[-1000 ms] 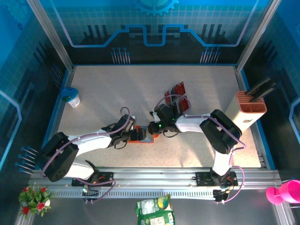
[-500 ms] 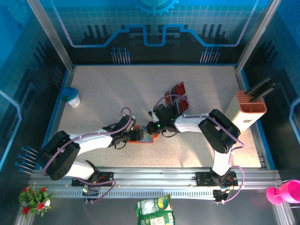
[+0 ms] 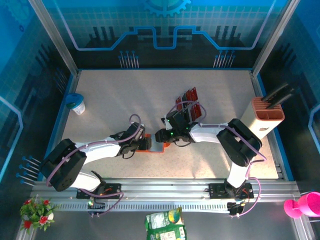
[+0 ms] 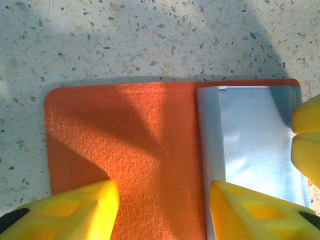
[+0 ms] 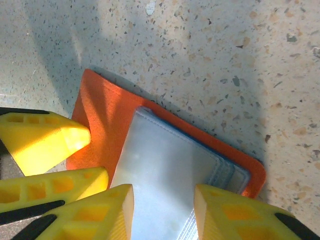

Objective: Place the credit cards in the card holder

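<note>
The card holder (image 4: 150, 150) is laid open and flat on the surface (image 3: 110, 100), with its orange flap beside its grey-blue pocket. The left fingers (image 4: 75, 210) are parted astride the flap and empty. The right fingers (image 5: 235, 215) are parted more narrowly above the pocket. The credit cards (image 3: 191, 95) are spread farther back, near the right fingers.

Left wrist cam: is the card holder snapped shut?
No, the card holder lies open flat, its grey-blue pocket panel exposed beside the orange flap.
</note>
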